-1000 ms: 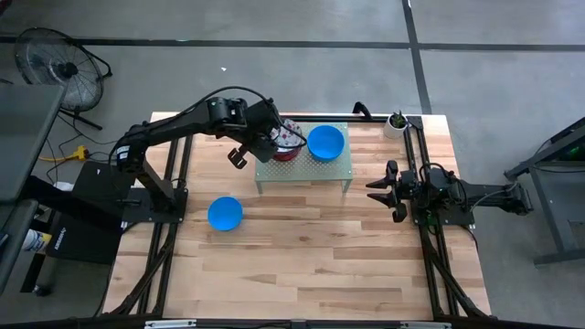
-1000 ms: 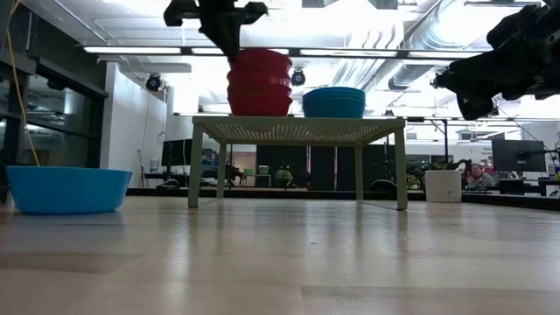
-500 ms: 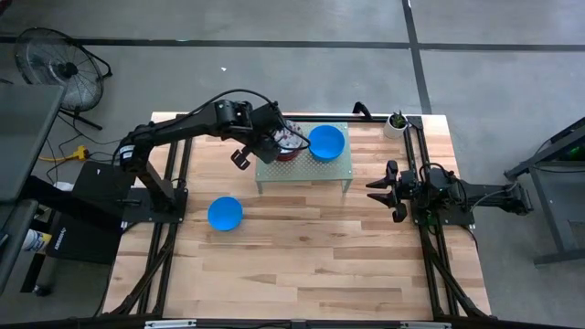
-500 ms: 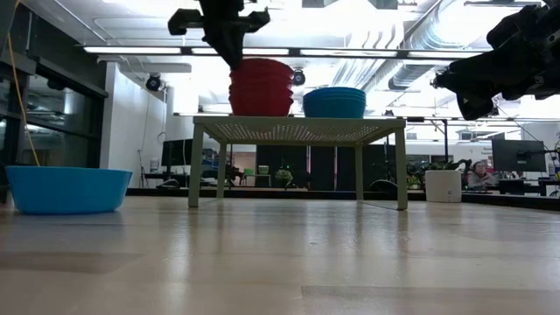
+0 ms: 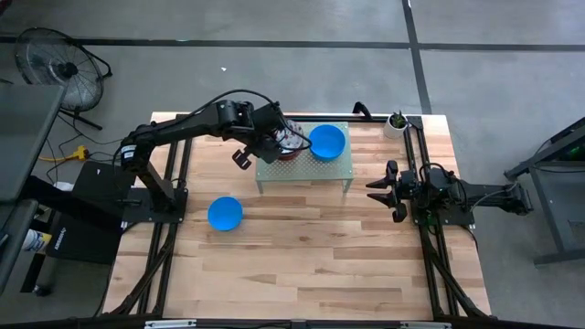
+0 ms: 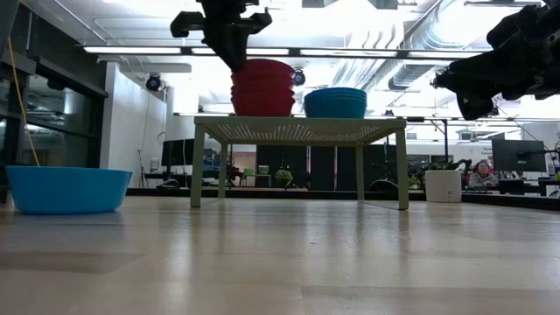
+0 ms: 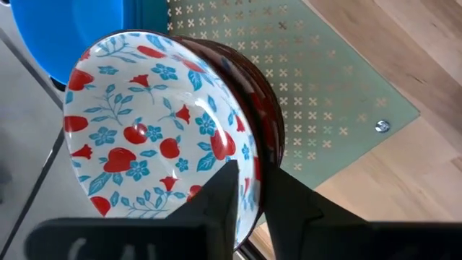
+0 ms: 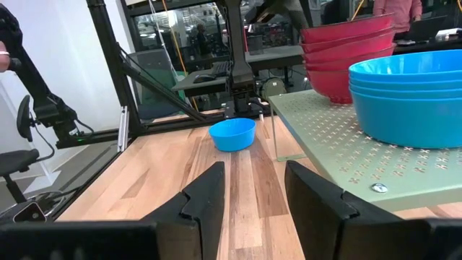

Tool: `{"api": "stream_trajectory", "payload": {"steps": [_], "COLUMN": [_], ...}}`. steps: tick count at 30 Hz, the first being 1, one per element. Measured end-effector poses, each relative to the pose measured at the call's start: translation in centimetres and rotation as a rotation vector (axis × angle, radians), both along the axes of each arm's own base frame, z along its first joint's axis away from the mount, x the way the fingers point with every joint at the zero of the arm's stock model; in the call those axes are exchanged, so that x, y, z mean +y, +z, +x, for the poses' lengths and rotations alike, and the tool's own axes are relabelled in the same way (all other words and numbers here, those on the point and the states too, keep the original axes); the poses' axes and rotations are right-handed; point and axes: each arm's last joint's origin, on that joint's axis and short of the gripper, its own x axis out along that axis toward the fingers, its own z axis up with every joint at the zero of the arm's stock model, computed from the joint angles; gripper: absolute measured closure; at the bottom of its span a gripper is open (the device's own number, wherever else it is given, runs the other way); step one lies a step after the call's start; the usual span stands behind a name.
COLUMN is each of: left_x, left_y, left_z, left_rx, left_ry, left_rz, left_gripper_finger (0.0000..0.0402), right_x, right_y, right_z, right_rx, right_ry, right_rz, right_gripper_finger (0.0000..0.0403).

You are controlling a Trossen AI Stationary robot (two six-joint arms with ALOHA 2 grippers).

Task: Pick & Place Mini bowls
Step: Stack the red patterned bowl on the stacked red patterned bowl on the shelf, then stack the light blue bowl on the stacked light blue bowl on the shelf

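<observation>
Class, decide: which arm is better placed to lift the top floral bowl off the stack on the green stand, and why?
Left. Its tool already straddles the top floral bowl's rim; the right tool waits beside the stand.

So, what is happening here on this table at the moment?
The left gripper is at the stack of floral bowls on the pale green stand, its fingers straddling the top bowl's rim. A stack of blue bowls sits beside it on the stand, and one blue bowl is down on the wooden table. The right gripper waits open at the table's right side.
</observation>
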Motion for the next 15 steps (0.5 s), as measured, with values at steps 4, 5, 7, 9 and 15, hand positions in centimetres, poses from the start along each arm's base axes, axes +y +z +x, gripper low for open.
{"api": "stream_trajectory", "payload": {"steps": [4,5,7,9,15], "left_x": [0.0,0.0,0.0,0.0,-0.1], "left_y": [0.0,0.0,0.0,0.0,0.6], "left_z": [0.0,0.0,0.0,-0.1,-1.1], "left_rx": [0.001,0.001,0.005,0.015,0.027], "left_ry": [-0.003,-0.004,-0.001,0.005,0.014], "left_rz": [0.002,0.002,0.008,0.017,0.032], "left_gripper_finger": [0.0316,0.031,0.0297,0.0285,0.0264], "right_x": [0.0,0.0,0.0,0.0,0.0], "right_y": [0.0,0.0,0.0,0.0,0.0], "right_z": [0.0,0.0,0.0,0.0,0.0], "right_rx": [0.0,0.0,0.0,0.0,0.0], "right_ry": [0.0,0.0,0.0,0.0,-0.001], "right_rz": [0.0,0.0,0.0,0.0,0.0], "right_gripper_finger": [0.0269,0.0269,0.0269,0.0269,0.0269]}}
